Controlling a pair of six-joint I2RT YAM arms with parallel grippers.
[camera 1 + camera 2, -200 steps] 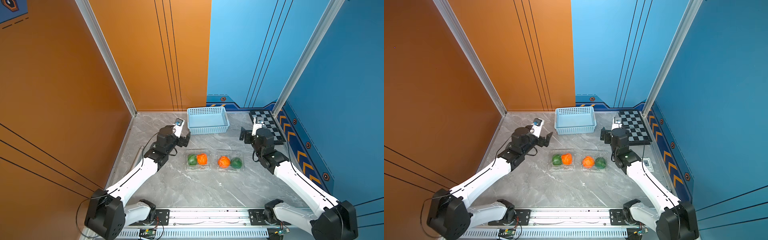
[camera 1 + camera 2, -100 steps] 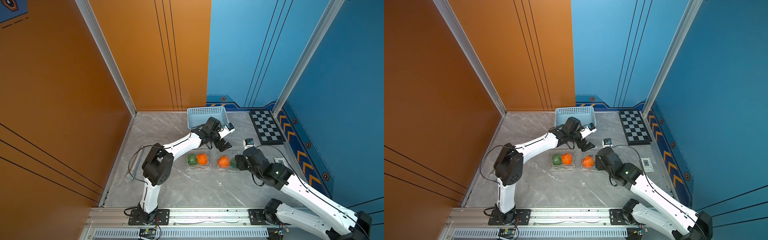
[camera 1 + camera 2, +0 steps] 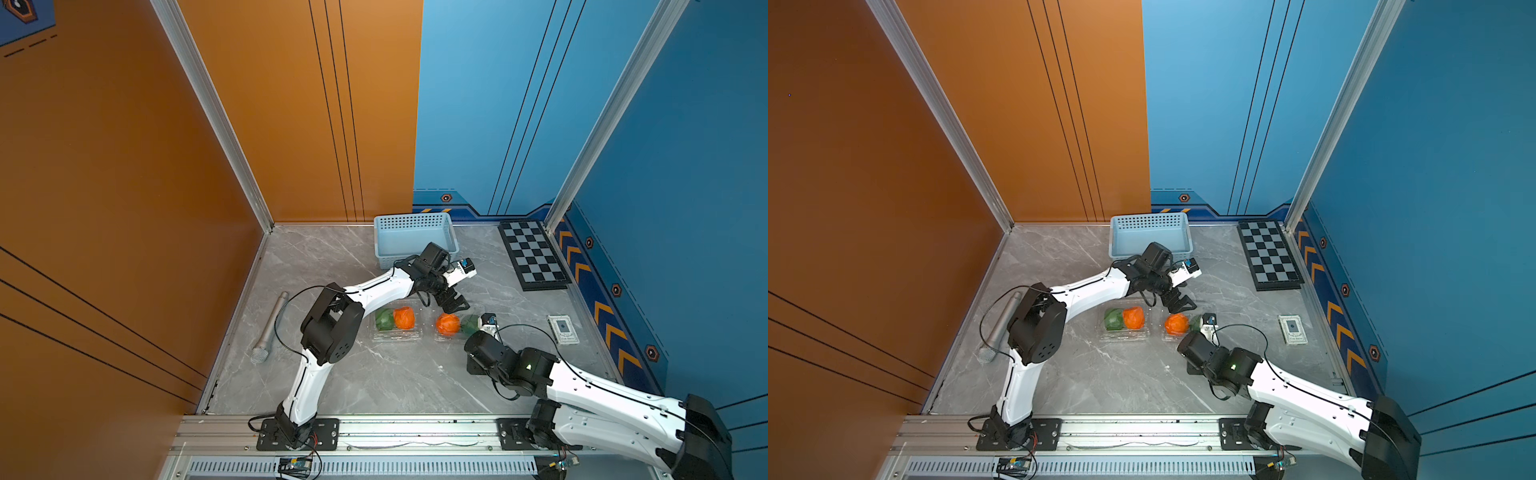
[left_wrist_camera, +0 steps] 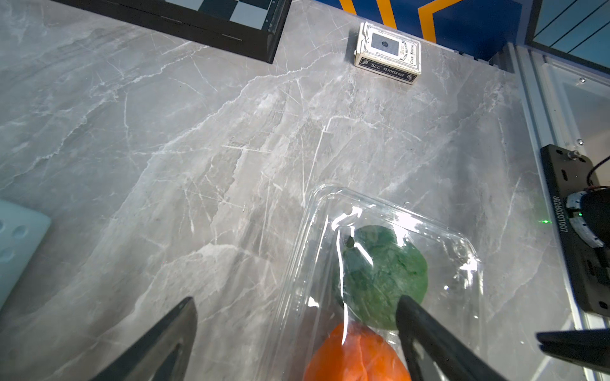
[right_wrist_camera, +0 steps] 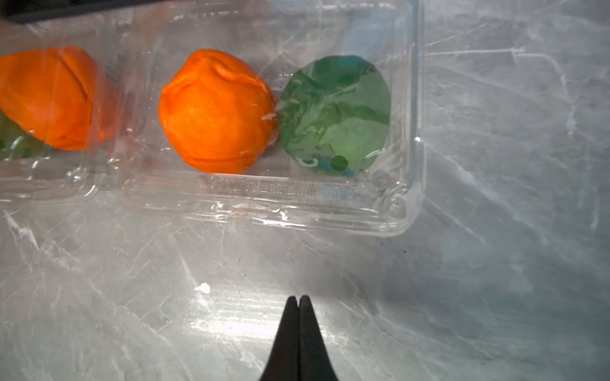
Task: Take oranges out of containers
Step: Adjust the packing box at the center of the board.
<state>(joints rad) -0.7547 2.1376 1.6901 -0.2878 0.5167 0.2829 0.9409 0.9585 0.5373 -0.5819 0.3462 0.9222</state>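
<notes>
Nothing gripped, nothing removed.
On the counter (image 3: 407, 374) in front of the basket (image 3: 409, 222), the left box (image 3: 395, 338) holds an orange (image 3: 404, 318) and a green fruit (image 3: 384, 319); the right box (image 3: 444, 338) holds the same pair. My left claw (image 4: 297, 300), jaws spread, hangs astride the right box's edge nearest the basket. My right claw (image 5: 298, 297), pinched shut and empty, sits low beside that box, on the side away from the basket.

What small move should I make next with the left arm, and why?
Probably lower the left gripper a little so it can pinch the far lip of the right-hand clear box. Its fingers stand open astride that edge, one over the green fruit, one over the table; the box looks closed over the orange, and the right gripper is shut, short of the near edge.
</notes>
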